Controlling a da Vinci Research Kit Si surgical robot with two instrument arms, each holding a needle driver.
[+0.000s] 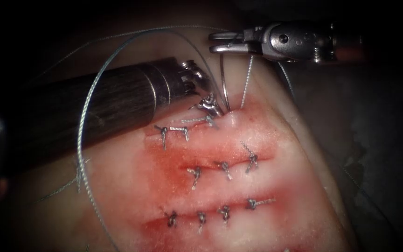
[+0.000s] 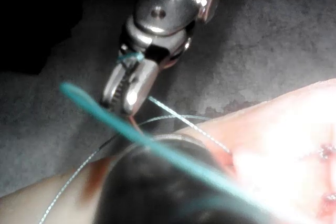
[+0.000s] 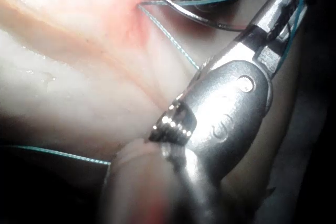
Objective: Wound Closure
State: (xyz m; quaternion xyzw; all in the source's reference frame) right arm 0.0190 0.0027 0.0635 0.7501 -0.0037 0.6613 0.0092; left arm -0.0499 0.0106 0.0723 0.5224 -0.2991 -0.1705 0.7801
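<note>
The curved needle (image 1: 222, 79) (image 3: 210, 21) stands up from the tissue (image 1: 281, 154) at the right end of the top cut (image 1: 183, 127), its lower end at the surface. My left tool (image 1: 213, 108) comes in from the left and is shut on the needle low on its curve, right at the tissue. My right tool (image 1: 212, 41) (image 2: 126, 103) hangs above with its jaws apart, and the needle's upper end reaches its lower jaw. Thread (image 1: 246, 84) rises from the tissue just right of the needle. More of it sweeps left in a wide loop (image 1: 86, 112) over the left shaft.
The top cut carries knotted stitches (image 1: 164, 133). Two more stitched cuts lie below it, a middle one (image 1: 222, 167) and a lower one (image 1: 211, 212). Red fluid (image 1: 164, 170) stains the tissue around them. Dark bench surrounds the tissue.
</note>
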